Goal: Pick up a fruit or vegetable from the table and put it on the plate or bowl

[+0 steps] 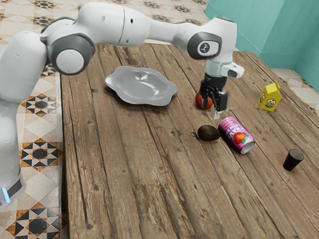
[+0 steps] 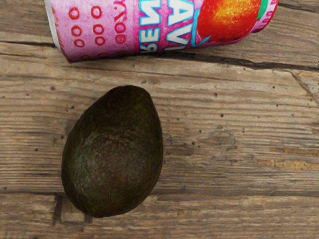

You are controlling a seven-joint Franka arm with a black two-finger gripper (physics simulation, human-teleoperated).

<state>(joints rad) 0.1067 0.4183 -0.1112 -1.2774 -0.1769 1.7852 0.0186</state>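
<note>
One gripper (image 1: 213,107), jaws apart and empty, hung above the avocado (image 1: 208,133) (soda can (image 1: 236,134) lying just beside it); plate (image 1: 141,85) sat well away.

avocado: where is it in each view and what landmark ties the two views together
Exterior view: the avocado lies on the table near the picture's middle, just to the exterior view's left of the can.
Wrist view: the avocado lies on the table, close to the can but apart from it.
Shared landmark: the pink can, lying on its side.
</note>
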